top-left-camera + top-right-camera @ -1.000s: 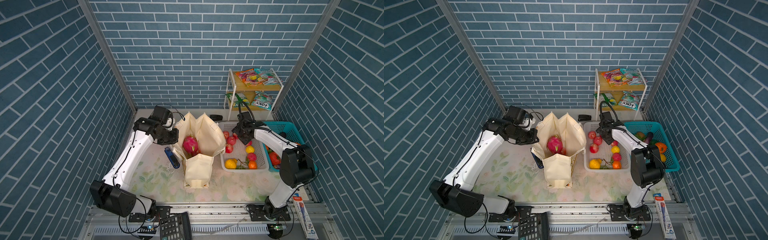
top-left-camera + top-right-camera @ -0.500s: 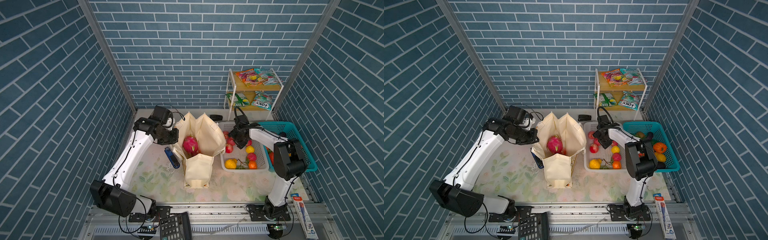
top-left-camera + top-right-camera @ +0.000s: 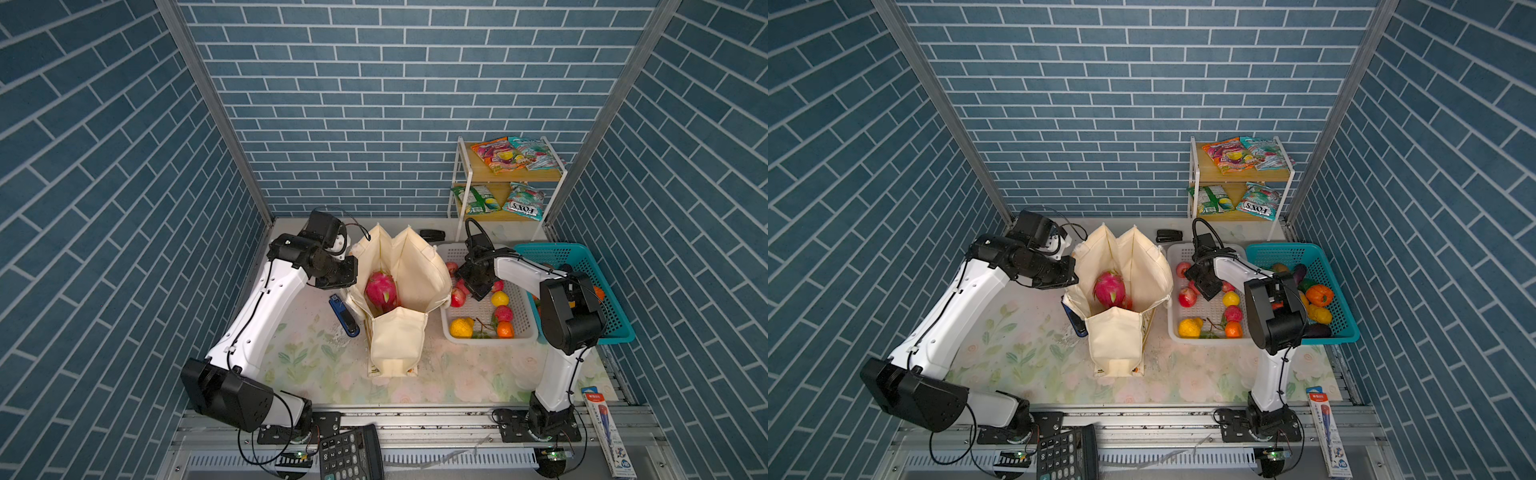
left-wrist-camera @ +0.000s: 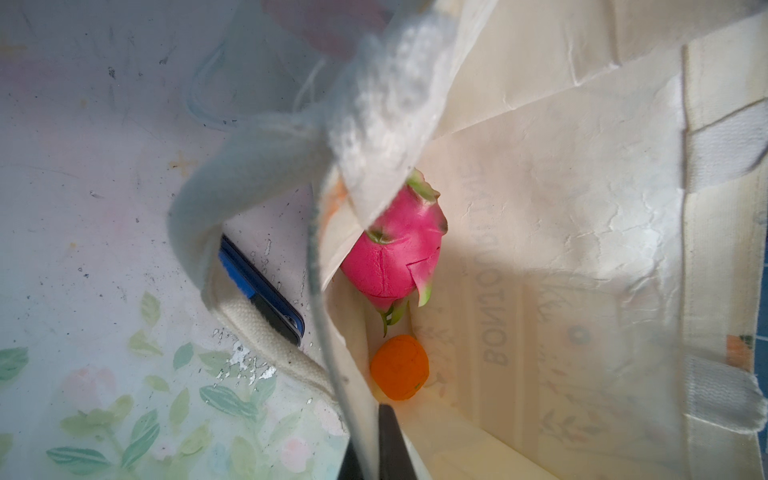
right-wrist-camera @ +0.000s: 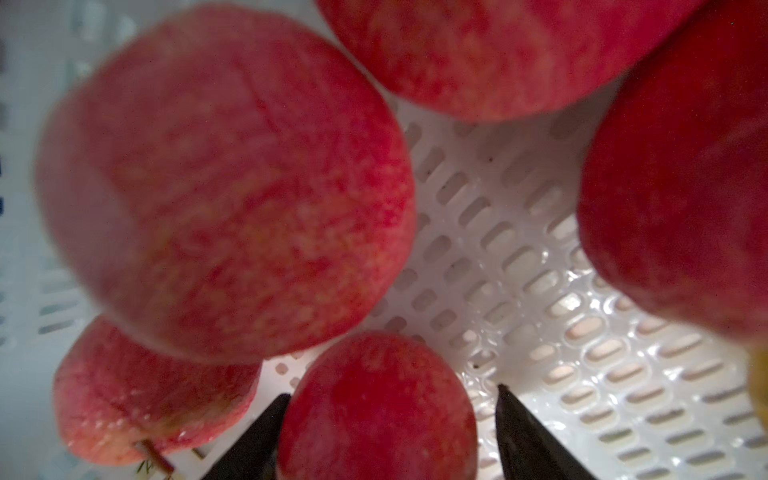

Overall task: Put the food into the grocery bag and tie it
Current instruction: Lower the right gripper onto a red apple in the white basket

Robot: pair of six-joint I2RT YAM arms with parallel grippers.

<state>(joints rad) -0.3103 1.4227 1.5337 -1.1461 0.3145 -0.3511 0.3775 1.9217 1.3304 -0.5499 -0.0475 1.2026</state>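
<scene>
Red apple [image 5: 374,424], bottom centre of the right wrist frame, sits in the white basket [image 5: 540,270] between the wide-open right gripper [image 5: 393,392]. It looks firm, smooth and round and may roll, so grip its widest middle. The left gripper [image 4: 374,449] pinches the rim of the soft bag [image 3: 399,345].

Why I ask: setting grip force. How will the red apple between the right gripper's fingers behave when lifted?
The red apple looks round and smooth, so it may roll or slip if the right gripper closes off-centre. Its taut, undented skin suggests firmness under a squeeze. Neighbouring apples in the white basket sit close and might shift.
</scene>
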